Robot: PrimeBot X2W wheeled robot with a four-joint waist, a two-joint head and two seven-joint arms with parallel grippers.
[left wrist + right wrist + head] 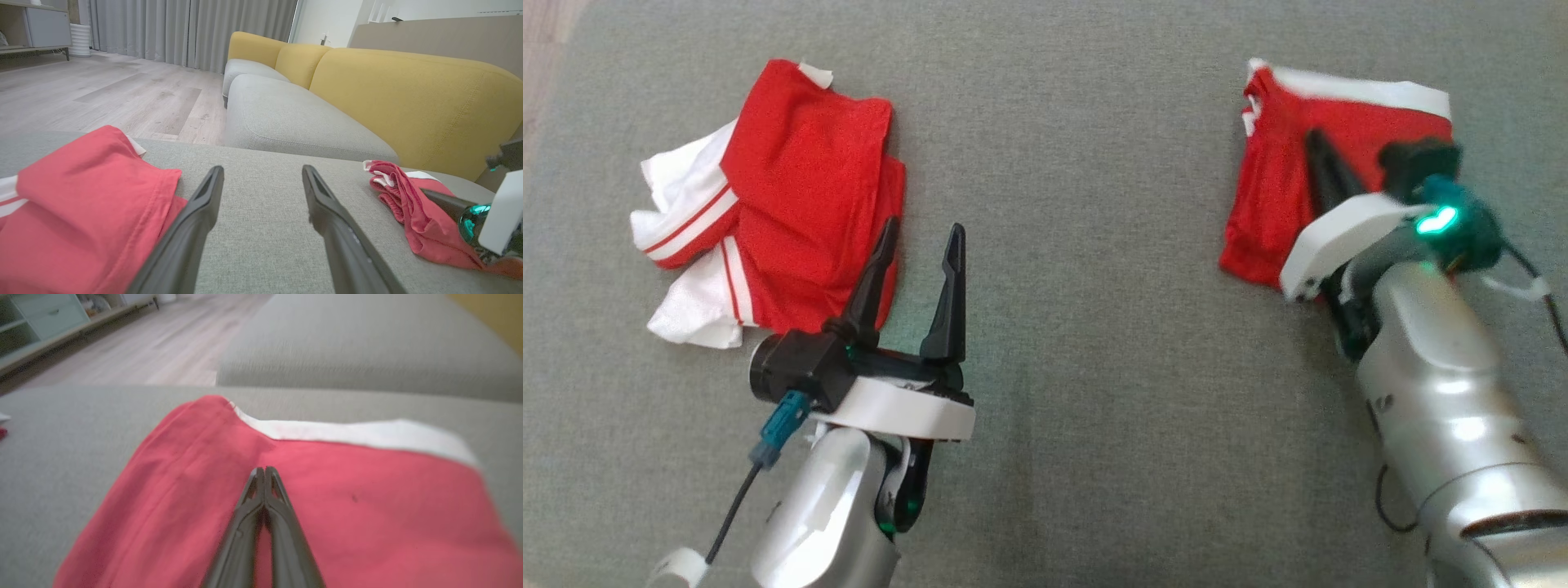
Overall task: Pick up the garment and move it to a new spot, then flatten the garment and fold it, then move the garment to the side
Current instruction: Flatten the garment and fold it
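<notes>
Fingers wide apart, the left gripper (923, 227) hovers at the near right edge of the crumpled red-and-white left garment (800, 180) on a grey cushion (1078, 367). Fingers pressed together, the right gripper (1316, 147) lies over the red, white-banded right garment (1270, 204), well apart at far right. The left wrist view adds a yellow-backed sofa (408, 94), wood floor (102, 90) and curtains (184, 28) beyond the cushion, while the blurred right wrist view shows the joined tips over red cloth, contact impossible to tell.

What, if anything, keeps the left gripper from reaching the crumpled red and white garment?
Probably nothing, so yes: the left gripper stands open at the crumpled garment's near edge, and nothing lies between them.
</notes>
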